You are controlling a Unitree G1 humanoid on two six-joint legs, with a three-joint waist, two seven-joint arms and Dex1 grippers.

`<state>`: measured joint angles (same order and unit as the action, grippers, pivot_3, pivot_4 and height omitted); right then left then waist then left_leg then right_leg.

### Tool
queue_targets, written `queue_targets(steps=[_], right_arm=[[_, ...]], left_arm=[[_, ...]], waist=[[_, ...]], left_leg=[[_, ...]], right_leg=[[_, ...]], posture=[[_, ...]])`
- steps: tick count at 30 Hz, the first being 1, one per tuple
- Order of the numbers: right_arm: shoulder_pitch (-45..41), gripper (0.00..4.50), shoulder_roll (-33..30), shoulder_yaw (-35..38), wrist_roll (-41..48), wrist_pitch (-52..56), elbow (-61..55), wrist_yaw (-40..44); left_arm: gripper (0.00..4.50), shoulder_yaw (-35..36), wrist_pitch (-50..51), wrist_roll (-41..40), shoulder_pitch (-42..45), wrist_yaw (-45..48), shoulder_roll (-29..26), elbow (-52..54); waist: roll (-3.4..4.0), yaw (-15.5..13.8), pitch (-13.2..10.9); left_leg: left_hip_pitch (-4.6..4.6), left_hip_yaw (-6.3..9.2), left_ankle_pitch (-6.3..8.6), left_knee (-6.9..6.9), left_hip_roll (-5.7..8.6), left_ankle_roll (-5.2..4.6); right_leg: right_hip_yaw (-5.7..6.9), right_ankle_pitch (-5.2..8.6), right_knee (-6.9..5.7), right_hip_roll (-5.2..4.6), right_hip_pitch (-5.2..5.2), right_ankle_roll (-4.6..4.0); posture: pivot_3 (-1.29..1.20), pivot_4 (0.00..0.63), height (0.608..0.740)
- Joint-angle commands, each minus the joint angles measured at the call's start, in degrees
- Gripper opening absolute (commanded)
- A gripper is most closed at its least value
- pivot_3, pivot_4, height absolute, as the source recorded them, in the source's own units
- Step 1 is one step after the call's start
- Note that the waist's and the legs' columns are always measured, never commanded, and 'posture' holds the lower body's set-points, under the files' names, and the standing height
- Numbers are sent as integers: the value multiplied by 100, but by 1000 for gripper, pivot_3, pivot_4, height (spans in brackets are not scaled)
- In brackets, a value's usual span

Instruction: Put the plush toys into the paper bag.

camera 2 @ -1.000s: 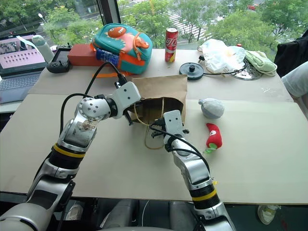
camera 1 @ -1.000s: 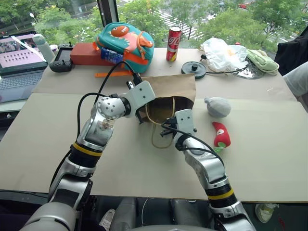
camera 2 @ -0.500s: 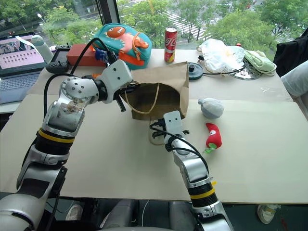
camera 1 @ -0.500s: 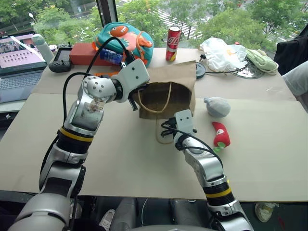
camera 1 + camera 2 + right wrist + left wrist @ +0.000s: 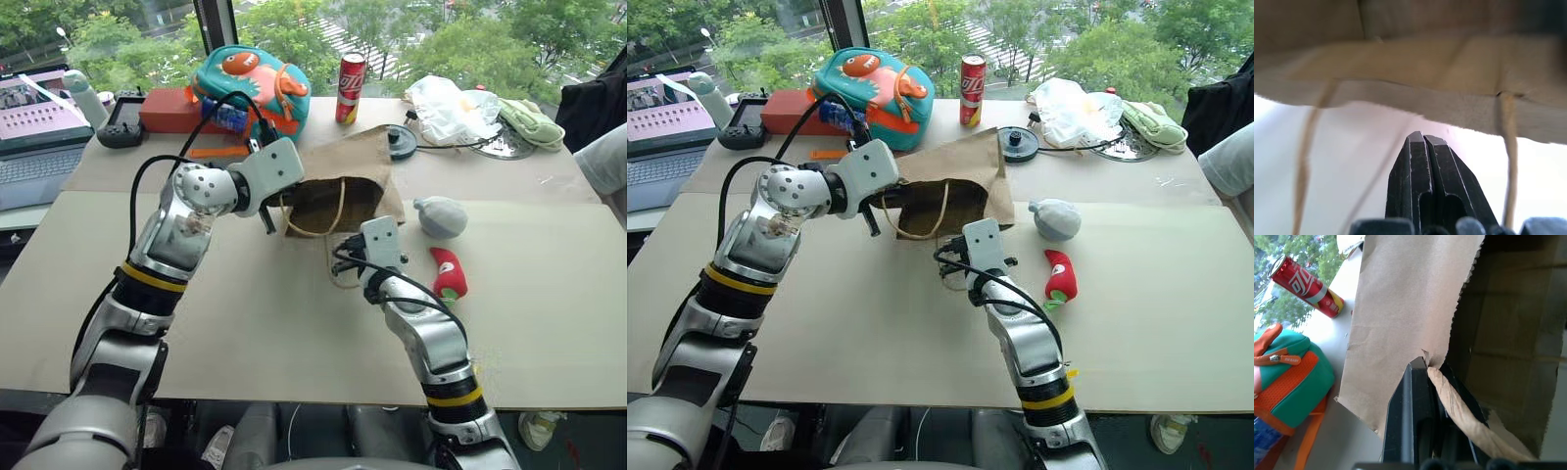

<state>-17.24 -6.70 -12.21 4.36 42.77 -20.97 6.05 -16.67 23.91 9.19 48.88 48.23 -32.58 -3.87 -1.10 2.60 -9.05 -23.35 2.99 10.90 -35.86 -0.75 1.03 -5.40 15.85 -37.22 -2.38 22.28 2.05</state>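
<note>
The brown paper bag [image 5: 355, 176] lies on its side in mid-table with its dark mouth facing me. My left gripper [image 5: 274, 211] is shut on the mouth's left rim [image 5: 1426, 363], where a twisted handle [image 5: 1459, 413] is attached. My right gripper [image 5: 351, 253] is shut with nothing between its fingers. It sits just below the bag's lower rim [image 5: 1400, 98], between the strands of the loose handle [image 5: 1508, 161]. To the right of the bag lie the plush toys: a pale grey bulb [image 5: 443, 216] and a red chili [image 5: 449, 272]. Neither gripper touches them.
Along the far edge stand a teal-and-orange fish backpack [image 5: 257, 80], a red can [image 5: 352, 88], a black round disc [image 5: 402, 140], a white plastic bag [image 5: 451, 108] and a pale green cloth [image 5: 534, 122]. A laptop [image 5: 39, 127] sits far left. A person's sleeve [image 5: 605, 162] shows at the right.
My left gripper, holding the bag's rim, has pulled it up and to the left, so the mouth gapes wider than a second ago. My right gripper has risen slightly under the lower rim.
</note>
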Motion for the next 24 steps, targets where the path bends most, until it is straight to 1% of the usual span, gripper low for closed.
queue_targets(steps=[1, 4, 5, 8, 10, 14, 16, 18, 20, 22, 23, 24], right_arm=[[121, 40, -198, -96, 556, 943, -1293, 500], [192, 40, -276, -66, 850, 1475, -1853, 657], [170, 40, -177, 78, 883, 1515, -1885, 574], [7, 40, 130, 805, 958, 1566, -1868, 263], [-112, 40, 49, 1247, 814, 1589, -1757, 68], [-228, 1192, -430, 1894, 456, 1485, -1490, -227], [-290, 1946, -577, 2087, 361, 1397, -1379, -330], [-379, 2509, -786, 2134, 186, 1263, -1162, -412], [-536, 3265, -961, 2142, 30, 1103, -736, -478], [-664, 3887, -1125, 2063, -115, 894, -311, -479], [-746, 4272, -1164, 2047, -148, 758, -54, -457], [-837, 4476, -1199, 2029, -168, 617, 212, -416]], left_arm=[[0, 16, -99, 109, 51, -78, -26, -62], [0, 0, -133, 129, 48, -85, 10, -128], [0, 2, -116, 117, 47, -78, 27, -132], [0, -5, -88, 117, 36, -66, 35, -123], [0, -3, -87, 121, 37, -72, 37, -145], [0, 13, -136, 132, 72, -144, 73, -222], [0, 13, -138, 120, 84, -156, 91, -245], [0, 7, -149, 112, 85, -166, 109, -263], [0, 14, -125, 84, 75, -164, 140, -268], [0, 14, -109, 84, 63, -168, 161, -268], [0, 23, -71, 70, 57, -171, 184, -275], [0, 34, -26, 50, 50, -175, 210, -279]], waist=[[0, -4, 0], [0, -6, 0], [0, -6, 0], [0, -1, 0], [0, -8, 0], [0, -39, 0], [0, -32, 0], [0, -14, 0], [0, 13, 0], [0, 18, 0], [0, 14, 0], [0, 14, 0]], left_leg=[[0, 0, 0, -1, 0, 0], [-4, 4, 0, -2, 0, 0], [-5, 5, 0, -1, 0, 0], [-1, 4, 0, -3, -1, 0], [0, 4, 0, -4, 0, 0], [-2, 2, 0, -3, 2, 0], [-5, 1, 0, 0, 2, 0], [-8, 0, 0, 3, 2, -1], [-6, -4, 0, 4, 2, -1], [-3, -7, 0, 3, 2, -1], [1, -7, 0, 2, 1, 0], [3, -7, 0, 2, 1, 0]], right_leg=[[1, 0, 0, 0, -1, 0], [3, 0, 1, 0, -1, 0], [4, 0, 2, 0, -1, 0], [4, 0, 0, 0, -1, 1], [3, 0, -2, 0, -1, 1], [3, 0, 2, -2, -2, 0], [3, 0, 3, -2, 1, 0], [2, 0, 2, -2, 5, 0], [-1, 0, 2, -2, 7, 0], [-3, 0, 1, -2, 6, 0], [-4, 0, 0, -1, 5, 0], [-3, 0, 0, -1, 3, 0]], posture=[[0, 150, 739], [0, 150, 739], [0, 150, 739], [0, 150, 739], [0, 150, 739], [0, 150, 739], [0, 150, 739], [0, 150, 739], [0, 150, 739], [0, 150, 739], [0, 150, 739], [0, 150, 739]])
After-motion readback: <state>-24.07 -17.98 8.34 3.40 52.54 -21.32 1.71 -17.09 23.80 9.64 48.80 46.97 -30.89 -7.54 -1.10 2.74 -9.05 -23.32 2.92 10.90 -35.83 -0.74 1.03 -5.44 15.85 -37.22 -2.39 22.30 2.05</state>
